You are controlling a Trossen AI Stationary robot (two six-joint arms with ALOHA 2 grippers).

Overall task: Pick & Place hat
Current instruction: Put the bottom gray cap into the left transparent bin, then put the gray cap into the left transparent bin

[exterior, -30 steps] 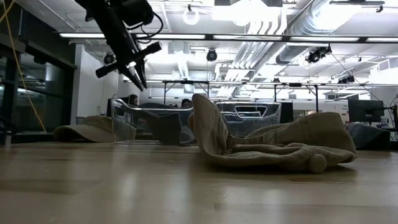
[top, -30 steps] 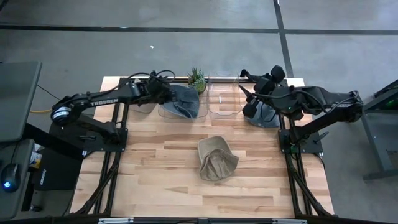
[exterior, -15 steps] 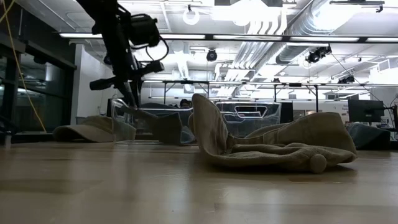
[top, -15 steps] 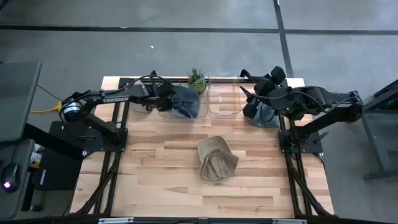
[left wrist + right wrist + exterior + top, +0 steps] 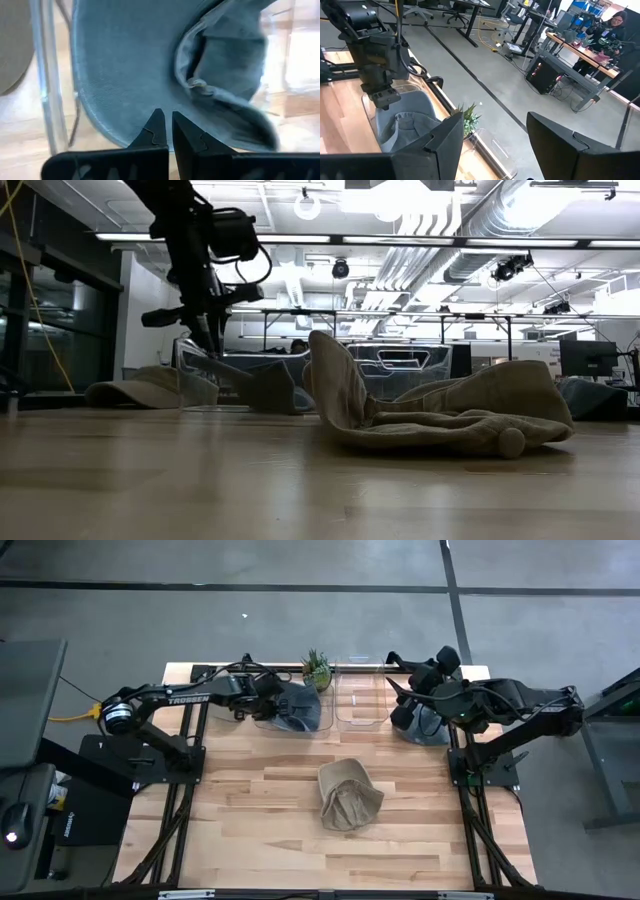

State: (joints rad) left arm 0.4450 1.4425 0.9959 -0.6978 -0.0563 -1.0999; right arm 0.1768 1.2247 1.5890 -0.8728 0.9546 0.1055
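Observation:
A blue-grey hat [image 5: 298, 705] lies in the left clear bin [image 5: 262, 720], brim toward my left gripper [image 5: 272, 698]. That gripper is down in the bin with its fingers shut, tips at the brim [image 5: 125, 100]. A tan hat [image 5: 348, 795] lies crumpled in the middle of the table [image 5: 440, 415]. Another blue hat [image 5: 422, 725] lies at the far right, under my right gripper [image 5: 398, 692], which hangs open above it [image 5: 492, 150] and holds nothing. My left gripper [image 5: 168, 120] has its shut fingertips against the top of the blue-grey hat's brim [image 5: 145, 97], near its edge, slanting down from the table's left. Whether any cloth is pinched between the tips, I cannot tell. The hat rests in the bin.
A second clear bin [image 5: 362, 700] stands right of the first, and a small potted plant [image 5: 316, 668] stands behind them. Another tan hat [image 5: 150, 388] lies left of the bins. The near half of the table [image 5: 300, 850] is bare wood but for the crumpled tan hat. A person [image 5: 615, 22] sits in the room beyond.
My left gripper has come down from above the left bin into it, toward the blue-grey hat's brim, with the arm stretching out lower over the table. The blue-grey hat has shifted a little lower; the other hats have stayed where they were.

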